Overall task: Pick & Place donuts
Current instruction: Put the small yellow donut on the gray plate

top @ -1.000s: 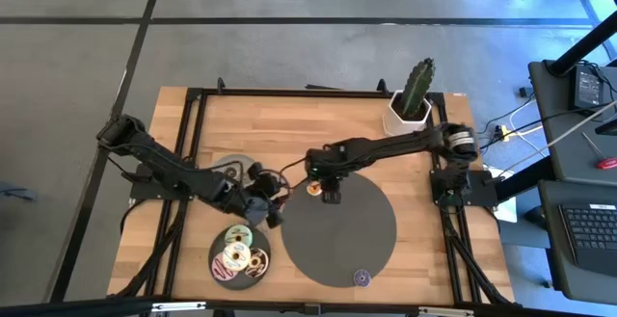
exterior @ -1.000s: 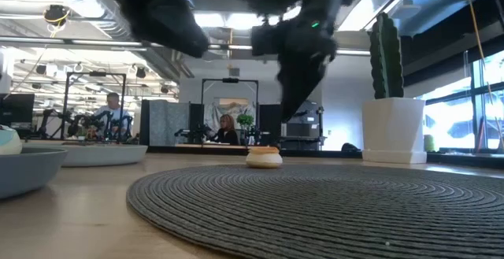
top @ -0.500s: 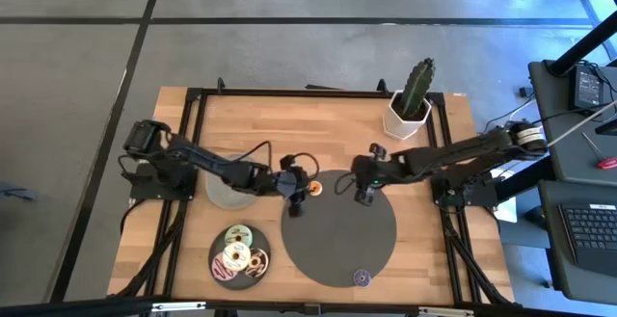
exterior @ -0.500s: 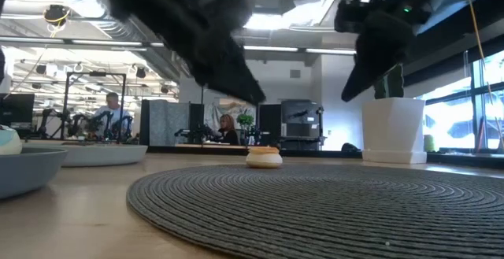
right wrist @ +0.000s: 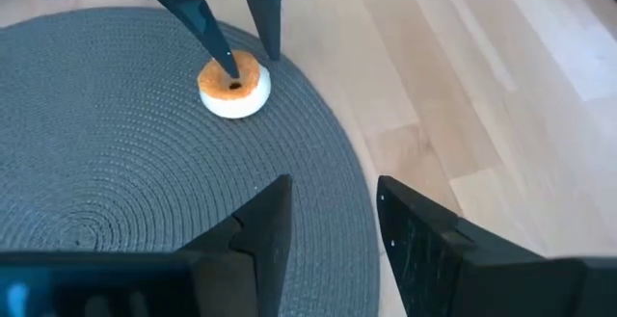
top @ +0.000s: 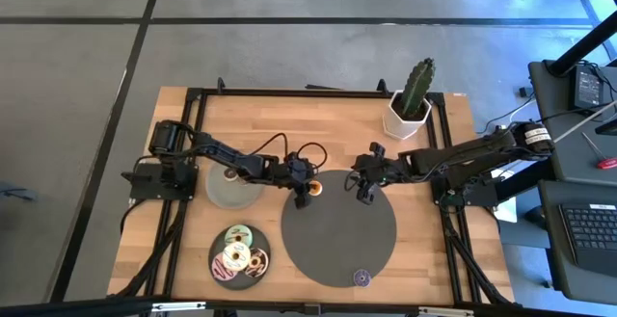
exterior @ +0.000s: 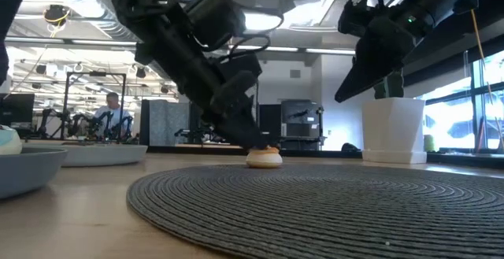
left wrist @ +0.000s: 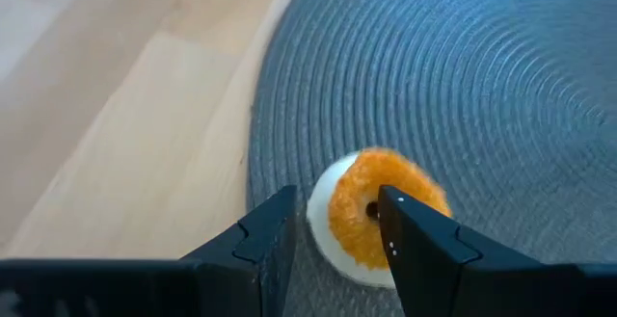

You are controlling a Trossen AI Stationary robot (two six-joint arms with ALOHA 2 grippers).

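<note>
Both arms (top: 241, 166) over mat (top: 337, 250).

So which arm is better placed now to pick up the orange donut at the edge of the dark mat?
The left. The left gripper is already down at the orange donut, jaws open, one finger just above its hole. The right gripper hangs open above the dark mat, apart from the donut.
</note>
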